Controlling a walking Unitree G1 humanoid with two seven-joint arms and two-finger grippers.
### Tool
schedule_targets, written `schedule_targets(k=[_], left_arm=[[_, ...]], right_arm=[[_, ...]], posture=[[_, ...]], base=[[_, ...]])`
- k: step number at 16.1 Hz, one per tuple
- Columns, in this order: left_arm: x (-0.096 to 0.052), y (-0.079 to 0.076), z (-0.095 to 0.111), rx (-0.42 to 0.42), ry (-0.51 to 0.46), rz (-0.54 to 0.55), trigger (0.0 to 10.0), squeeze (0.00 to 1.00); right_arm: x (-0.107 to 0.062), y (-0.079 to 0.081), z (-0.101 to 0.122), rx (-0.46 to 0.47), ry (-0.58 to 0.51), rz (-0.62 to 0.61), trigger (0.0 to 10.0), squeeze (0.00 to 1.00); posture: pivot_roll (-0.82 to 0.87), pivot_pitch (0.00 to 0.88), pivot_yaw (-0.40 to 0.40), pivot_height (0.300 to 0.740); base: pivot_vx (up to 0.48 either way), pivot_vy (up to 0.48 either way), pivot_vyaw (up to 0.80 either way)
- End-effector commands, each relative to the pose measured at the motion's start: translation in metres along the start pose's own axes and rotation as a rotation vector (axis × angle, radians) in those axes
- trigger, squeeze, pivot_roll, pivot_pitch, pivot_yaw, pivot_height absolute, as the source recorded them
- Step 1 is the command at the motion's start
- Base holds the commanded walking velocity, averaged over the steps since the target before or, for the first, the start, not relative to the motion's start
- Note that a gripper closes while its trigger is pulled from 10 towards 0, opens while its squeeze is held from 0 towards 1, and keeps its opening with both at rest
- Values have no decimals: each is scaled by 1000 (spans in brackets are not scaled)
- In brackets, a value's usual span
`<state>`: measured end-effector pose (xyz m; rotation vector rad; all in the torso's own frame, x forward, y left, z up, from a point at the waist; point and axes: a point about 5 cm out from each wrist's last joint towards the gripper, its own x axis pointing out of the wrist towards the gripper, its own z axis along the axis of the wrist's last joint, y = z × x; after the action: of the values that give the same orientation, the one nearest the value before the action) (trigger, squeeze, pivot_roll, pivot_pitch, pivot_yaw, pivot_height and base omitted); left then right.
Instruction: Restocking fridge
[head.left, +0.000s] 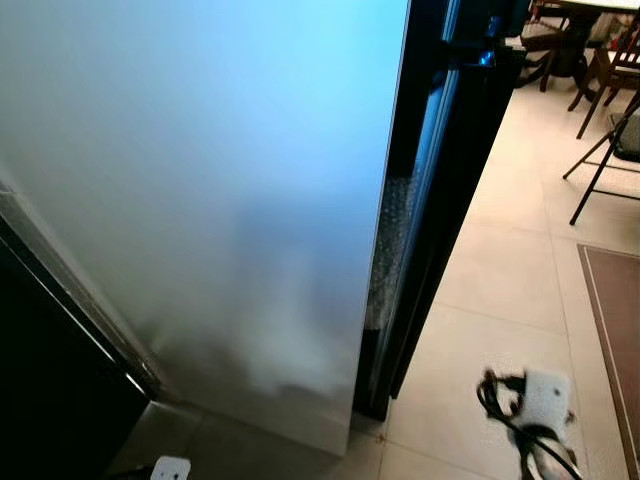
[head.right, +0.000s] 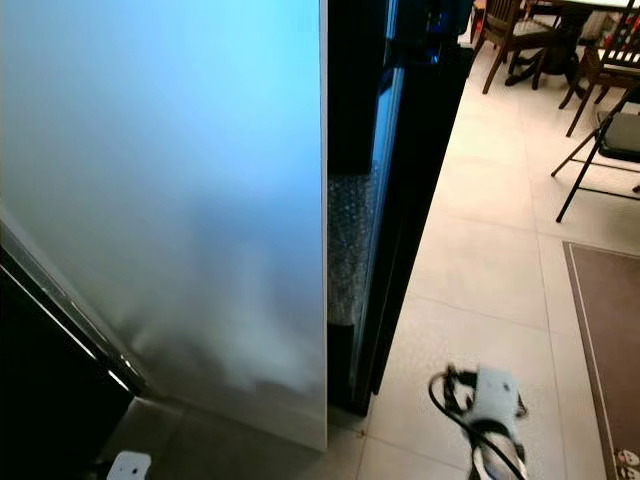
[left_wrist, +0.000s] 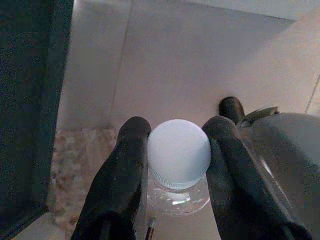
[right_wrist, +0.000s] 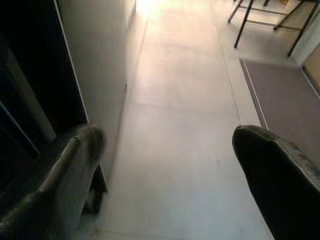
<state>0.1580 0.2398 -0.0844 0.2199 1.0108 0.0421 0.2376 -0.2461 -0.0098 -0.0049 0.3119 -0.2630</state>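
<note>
— What have you got in front of the head camera?

— A fridge door, pale and glossy, shut and taking up most of my left side. Past its edge I see the dark body of the fridge, with a bubbly wrapped strip down the gap between them. To the right is cream tile floor, a brown rug at the edge, and chairs further back beside a table.

— And the arms?

— My right gripper hangs low over the tiles; from its wrist I see both fingers well apart with nothing between them, the floor running off toward the rug. From the head view, the right wrist is a white block with black cables, down at the bottom right.

— The left one?

— My left gripper is clamped on a bottle, clear plastic with a white cap. The fingers press the cap from both sides. It's held low above the floor, beside a dark panel.
</note>
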Motion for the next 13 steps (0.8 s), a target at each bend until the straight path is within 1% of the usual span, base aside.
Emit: schedule_targets(k=[1,2,3,4,5,7,8,9,11,13], left_arm=[[-1,0,-4,12,21,6,10000,0],[-1,0,-4,15,20,5,10000,0],[-1,0,-4,15,18,4,10000,0],[-1,0,-4,16,17,5,10000,0],[0,0,-3,17,16,6,10000,0],[0,1,-2,10,11,10,10000,0],[0,1,-1,7,10,13,10000,0],[0,1,0,6,9,14,10000,0],[0,1,1,-1,7,14,10000,0],[1,1,2,-6,6,15,10000,0]], right_arm=[[2,14,15,19,-75,53,10000,0],[2,26,23,14,-113,92,10000,0],[1,37,31,-17,-152,131,10000,0],[1,57,38,2,-161,223,10000,0],[1,74,49,-4,-193,284,10000,0],[7,82,66,19,-224,278,10000,0],[10,84,74,25,-235,270,10000,145],[15,87,82,33,-254,267,10000,1000],[23,89,99,32,-277,225,10000,1000],[29,97,110,15,-294,254,10000,1000]], posture=[[-42,0,14,740],[-43,0,14,740],[-40,0,10,740],[-46,0,12,740],[-42,0,10,740],[-42,0,6,740],[-44,0,9,740],[-43,0,12,740],[-37,0,10,740],[-35,0,11,740]], base=[[0,0,0],[0,0,0],[0,0,0],[0,0,0],[0,0,0],[0,0,0],[0,0,0],[0,0,0],[0,0,0],[0,0,0]])
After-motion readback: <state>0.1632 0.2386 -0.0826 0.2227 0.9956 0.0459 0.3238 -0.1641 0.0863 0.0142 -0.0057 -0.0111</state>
